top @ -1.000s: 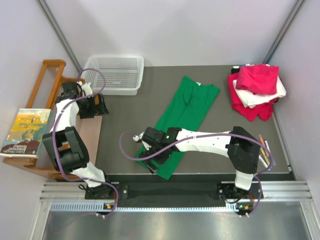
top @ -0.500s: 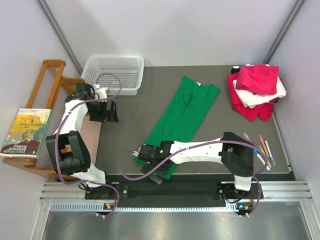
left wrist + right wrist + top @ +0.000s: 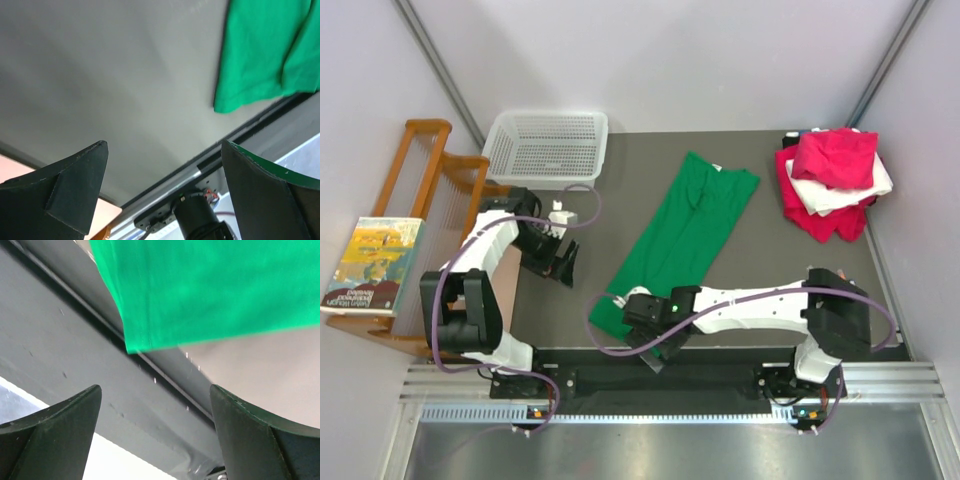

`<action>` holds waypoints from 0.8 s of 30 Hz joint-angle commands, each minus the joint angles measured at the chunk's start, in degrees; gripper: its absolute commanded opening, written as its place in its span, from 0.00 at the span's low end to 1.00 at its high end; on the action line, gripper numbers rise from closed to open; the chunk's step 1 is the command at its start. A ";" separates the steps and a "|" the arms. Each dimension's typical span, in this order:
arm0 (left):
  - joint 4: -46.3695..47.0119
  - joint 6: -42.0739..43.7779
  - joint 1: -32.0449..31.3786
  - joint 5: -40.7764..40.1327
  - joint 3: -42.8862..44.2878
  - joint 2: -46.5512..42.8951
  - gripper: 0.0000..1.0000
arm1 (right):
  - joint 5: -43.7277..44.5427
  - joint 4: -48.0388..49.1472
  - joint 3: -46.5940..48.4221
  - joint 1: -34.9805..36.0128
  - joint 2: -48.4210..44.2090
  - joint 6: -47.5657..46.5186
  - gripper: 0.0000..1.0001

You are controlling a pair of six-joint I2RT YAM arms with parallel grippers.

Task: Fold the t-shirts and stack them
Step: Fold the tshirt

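"Look, the left gripper (image 3: 563,265) has swung in from the wooden rack (image 3: 420,165) — fingers spread, nothing in them."

"And the right gripper (image 3: 655,348) has dropped back to the near hem of the green shirt (image 3: 690,225), wide apart too. Shirt's mid-table, folded lengthwise; stacked shirts (image 3: 832,180) wait far right. The left one's nearing it — crosswise fold next, I'd guess."

open mat (image 3: 625,172) between basket (image 3: 550,150) and green t-shirt (image 3: 690,225), rack (image 3: 427,126) left

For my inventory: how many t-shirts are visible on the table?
4: green shirt lying centrally; magenta shirt, white shirt and red shirt piled at the far right corner. More may hide inside.
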 commanded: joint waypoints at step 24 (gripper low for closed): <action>11.66 2.81 -11.14 5.69 -7.92 -2.13 0.99 | 20.83 14.01 -8.79 4.66 -6.51 8.49 0.77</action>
